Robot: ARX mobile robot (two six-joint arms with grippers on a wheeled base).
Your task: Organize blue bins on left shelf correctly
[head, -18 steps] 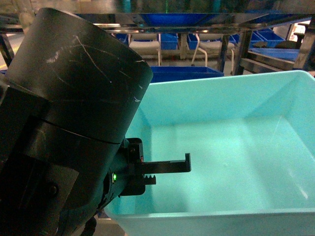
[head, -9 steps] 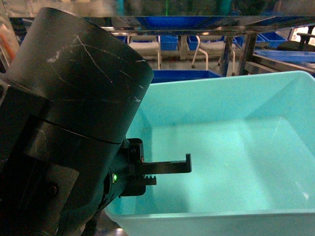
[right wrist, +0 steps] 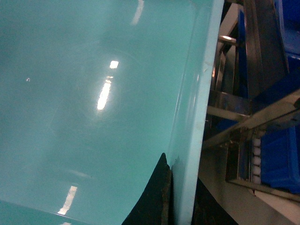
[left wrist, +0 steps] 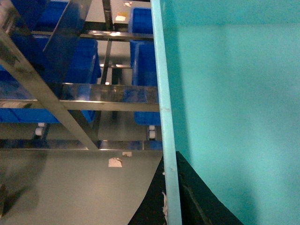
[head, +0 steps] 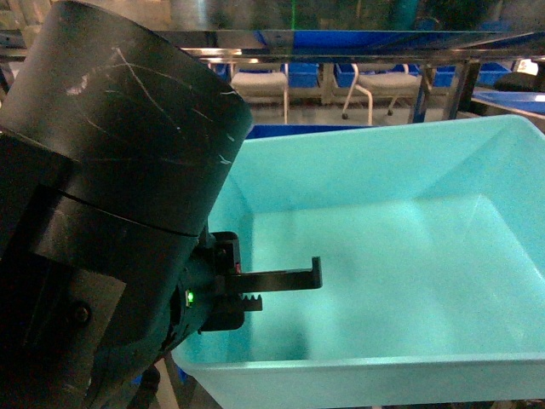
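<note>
Pinching opposite side rims, the left gripper [head: 285, 288] and right gripper [right wrist: 171, 197] each clamp the turquoise bin [head: 383, 247], held up before the left shelf [head: 341, 38]; empty, thin plastic, it looks light, slick and flexible; rim grips suit it.

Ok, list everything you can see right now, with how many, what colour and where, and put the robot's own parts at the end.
turquoise bin: one, light turquoise, close in front, filling the head view, empty inside.
steel shelf: one, shiny steel posts and rails, behind and beside the bin.
dark blue crates: several, royal blue, on the shelf levels.
white rollers: a row, white, along a shelf track.
floor: grey, below the shelf.
left arm: black, large at left of head view.
left pincer: black, astride the bin's left rim.
right pincer: black, astride the bin's right rim.
</note>
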